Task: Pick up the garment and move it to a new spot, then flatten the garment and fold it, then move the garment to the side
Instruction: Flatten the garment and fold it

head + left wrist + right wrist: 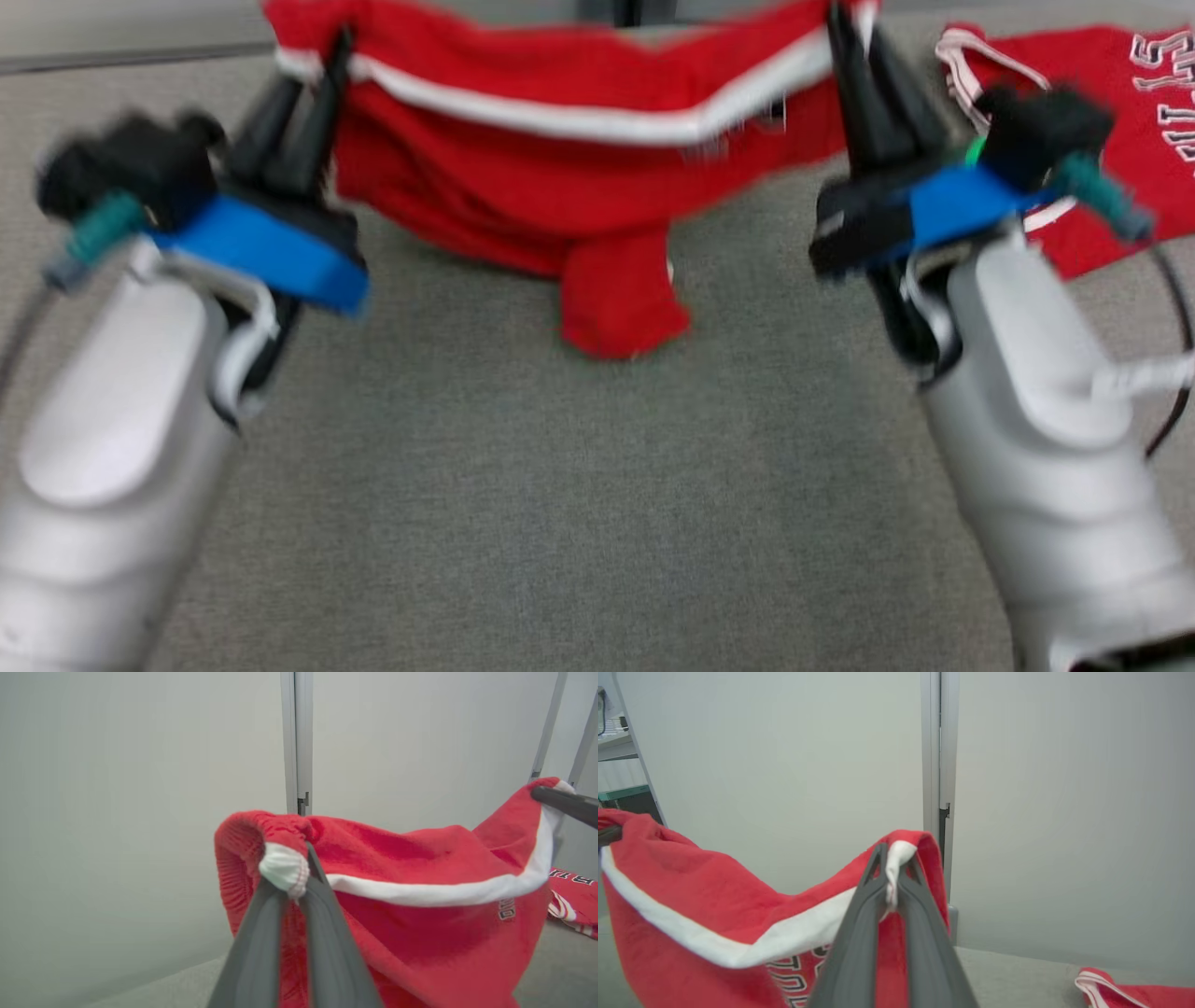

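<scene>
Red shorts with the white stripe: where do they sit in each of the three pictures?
Head view: the red shorts span the top middle, strung between the left pincer and the right pincer.
Left wrist view: centre to right, with a corner pinched at the centre.
Right wrist view: lower left to centre.
Shared landmark: the second red garment on the table, at the right in every view.

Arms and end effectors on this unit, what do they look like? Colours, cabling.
Identical pair. Left end effector and right end effector: two long, tapered dark grey fingers each. Behind each, a blue wrist plate, a black camera block with a teal connector, then a rounded silver-white forearm. A thin black cable loops beside the right forearm.
</scene>
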You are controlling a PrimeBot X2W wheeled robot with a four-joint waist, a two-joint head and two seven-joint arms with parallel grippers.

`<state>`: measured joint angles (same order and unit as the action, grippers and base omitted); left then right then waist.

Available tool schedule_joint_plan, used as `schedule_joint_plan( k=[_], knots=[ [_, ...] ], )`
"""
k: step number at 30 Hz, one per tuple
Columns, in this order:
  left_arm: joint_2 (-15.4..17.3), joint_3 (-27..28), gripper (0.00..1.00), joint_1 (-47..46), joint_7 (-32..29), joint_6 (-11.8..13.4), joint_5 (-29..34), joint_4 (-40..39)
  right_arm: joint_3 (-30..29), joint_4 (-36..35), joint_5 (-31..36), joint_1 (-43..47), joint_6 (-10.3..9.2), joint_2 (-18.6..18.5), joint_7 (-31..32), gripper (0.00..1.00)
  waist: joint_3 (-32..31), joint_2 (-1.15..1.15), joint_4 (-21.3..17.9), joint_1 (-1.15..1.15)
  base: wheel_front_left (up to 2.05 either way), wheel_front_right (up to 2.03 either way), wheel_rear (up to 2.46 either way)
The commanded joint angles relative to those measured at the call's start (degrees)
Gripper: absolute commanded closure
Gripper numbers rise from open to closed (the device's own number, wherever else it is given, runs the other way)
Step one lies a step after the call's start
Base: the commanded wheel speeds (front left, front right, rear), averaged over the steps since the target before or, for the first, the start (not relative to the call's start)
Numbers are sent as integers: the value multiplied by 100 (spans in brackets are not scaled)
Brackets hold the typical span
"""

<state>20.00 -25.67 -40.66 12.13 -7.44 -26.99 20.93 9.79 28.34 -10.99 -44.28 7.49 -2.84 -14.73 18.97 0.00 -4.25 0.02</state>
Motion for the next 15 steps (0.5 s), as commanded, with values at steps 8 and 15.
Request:
schedule_joint_plan(
  k=[8,15],
  knots=[
    [321,-399,100,-2624,-241,-8,-650,614,-115,1195,-570,-2636,1,-10,-29,100,744,0,-48,-2,0,0,0],
    [465,-926,100,-3983,-65,-8,-1024,1195,-157,1863,-743,-4004,1,-11,-47,100,911,0,-124,-2,0,0,0]
  ],
)
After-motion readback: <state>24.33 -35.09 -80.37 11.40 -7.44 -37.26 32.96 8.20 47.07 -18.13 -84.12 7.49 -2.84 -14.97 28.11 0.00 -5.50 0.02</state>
